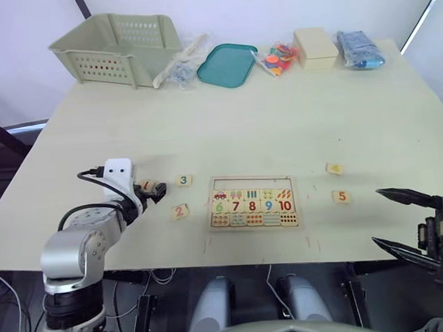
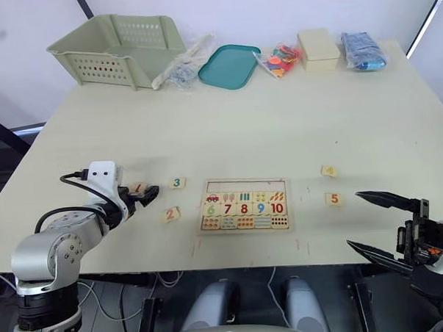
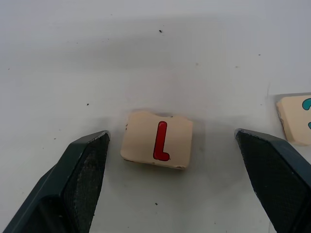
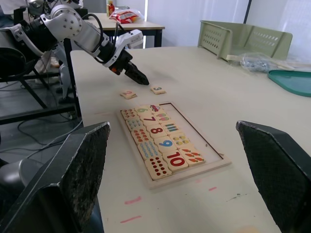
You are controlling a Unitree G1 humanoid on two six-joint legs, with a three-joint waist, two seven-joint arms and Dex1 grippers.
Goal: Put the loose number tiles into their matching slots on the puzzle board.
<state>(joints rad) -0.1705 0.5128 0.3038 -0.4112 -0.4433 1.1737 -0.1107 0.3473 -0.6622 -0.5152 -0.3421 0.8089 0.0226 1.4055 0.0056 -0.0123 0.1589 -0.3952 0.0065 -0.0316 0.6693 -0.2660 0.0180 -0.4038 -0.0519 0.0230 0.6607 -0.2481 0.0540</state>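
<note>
The puzzle board (image 1: 254, 221) lies near the table's front edge, its top row of slots (image 1: 252, 183) bare. Tiles 6 to 10 and the picture tiles fill its other rows. Tile 1 (image 3: 157, 140), with a red digit, lies flat between the fingers of my open left gripper (image 1: 156, 191), touching neither. Tile 3 (image 1: 183, 180) and tile 2 (image 1: 180, 210) lie just left of the board. Tile 4 (image 1: 335, 168) and tile 5 (image 1: 341, 197) lie to its right. My right gripper (image 1: 377, 216) hangs open and empty over the front right of the table, right of tile 5.
Along the far edge stand a green basket (image 1: 117, 45), a clear bag (image 1: 180, 65), a teal tray (image 1: 227, 64), a bag of coloured pieces (image 1: 276, 58), a pale box (image 1: 315, 46) and a blue bag (image 1: 358, 48).
</note>
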